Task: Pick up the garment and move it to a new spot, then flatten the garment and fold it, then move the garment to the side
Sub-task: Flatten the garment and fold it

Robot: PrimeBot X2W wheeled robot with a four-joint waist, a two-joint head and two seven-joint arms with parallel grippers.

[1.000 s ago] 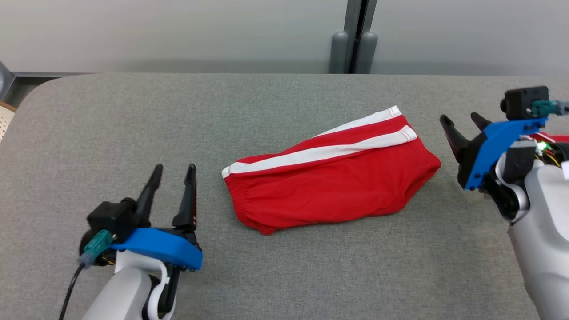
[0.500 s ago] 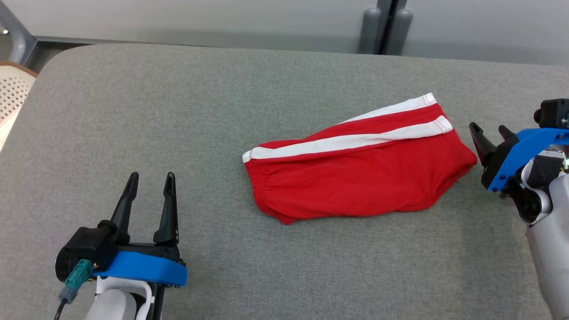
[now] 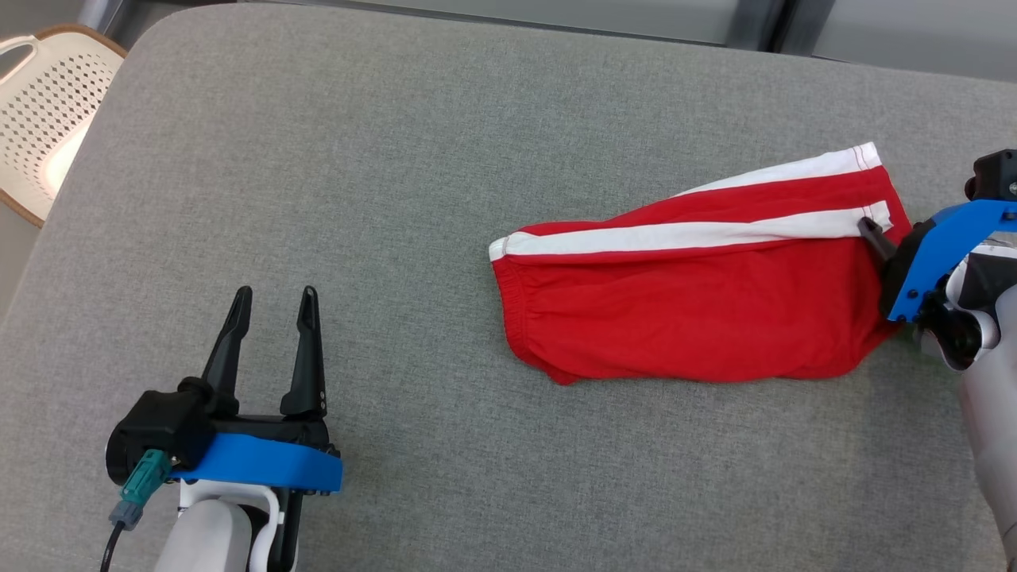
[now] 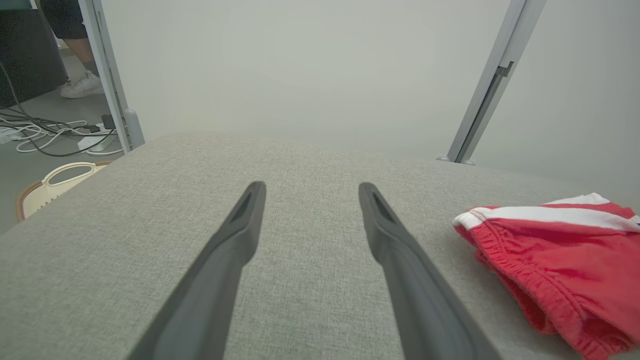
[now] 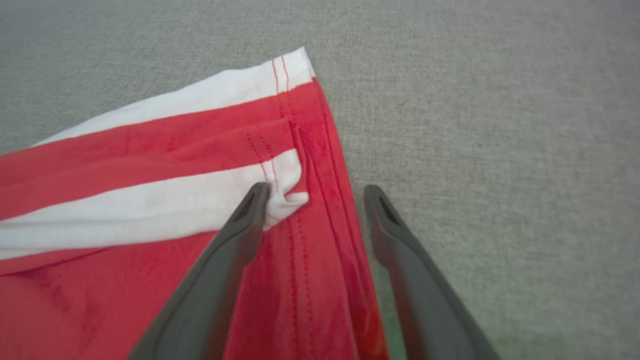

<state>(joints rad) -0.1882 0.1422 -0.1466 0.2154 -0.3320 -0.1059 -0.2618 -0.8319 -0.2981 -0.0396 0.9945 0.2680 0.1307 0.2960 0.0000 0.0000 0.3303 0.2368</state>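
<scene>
The garment (image 3: 699, 318), red shorts with two white stripes, lies folded flat on the grey table (image 3: 397, 159), right of centre. My right gripper (image 3: 878, 238) is at its right hem, open. In the right wrist view the right gripper (image 5: 316, 190) straddles the hem edge of the garment (image 5: 150, 150), one finger over the white stripe's end and the other over bare table. My left gripper (image 3: 274, 292) stands open at the lower left, well apart from the shorts. The left wrist view has the left gripper (image 4: 310, 186) over bare table, with the waistband end of the garment (image 4: 560, 250) off to the right.
A cream perforated basket (image 3: 48, 103) stands beyond the table's rounded far-left corner. The left wrist view takes in a pale wall panel with a metal post (image 4: 480, 100), cables (image 4: 45, 135) on the floor and a person's foot (image 4: 82, 85).
The head camera has tilted down and turned, shifting the whole picture. My right gripper has closed in on the garment's right hem. My left gripper now stands farther from the shorts.
</scene>
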